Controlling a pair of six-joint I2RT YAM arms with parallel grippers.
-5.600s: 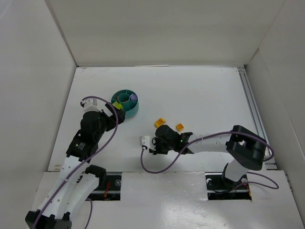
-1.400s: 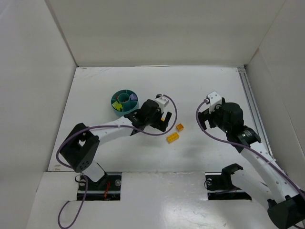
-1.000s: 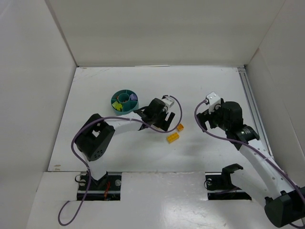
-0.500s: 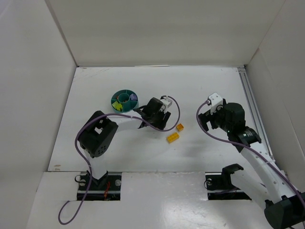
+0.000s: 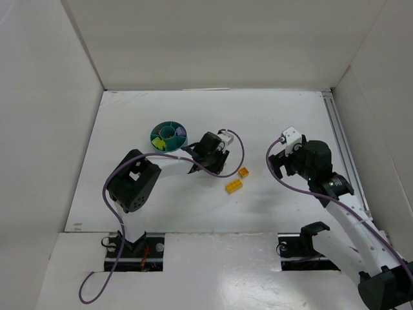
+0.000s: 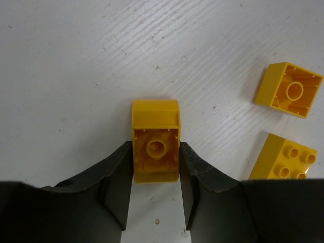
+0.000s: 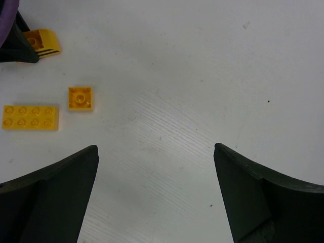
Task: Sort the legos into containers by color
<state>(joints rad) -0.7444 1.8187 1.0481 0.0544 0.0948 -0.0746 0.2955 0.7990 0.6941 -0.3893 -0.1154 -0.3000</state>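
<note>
An orange-yellow lego (image 6: 156, 147) lies on the white table, hollow side up. My left gripper (image 6: 156, 163) is shut on it, one black finger pressed against each side. From above, that gripper (image 5: 219, 163) sits just right of the round teal dish (image 5: 155, 143), whose compartments hold green, purple and yellow bricks. Two more orange-yellow legos lie close by: a small square one (image 5: 244, 172) and a long one (image 5: 234, 186). My right gripper (image 7: 155, 148) hovers open over bare table, to the right of them, holding nothing.
The right wrist view shows the square brick (image 7: 80, 98), the long brick (image 7: 30, 117) and the gripped brick (image 7: 43, 41) at its upper left. White walls enclose the table; a rail (image 5: 340, 142) runs along its right edge.
The left jaws have closed in from wide apart onto the orange-yellow brick. The left arm shifted right and down; the right arm moved right and up, and its gripper opened.
</note>
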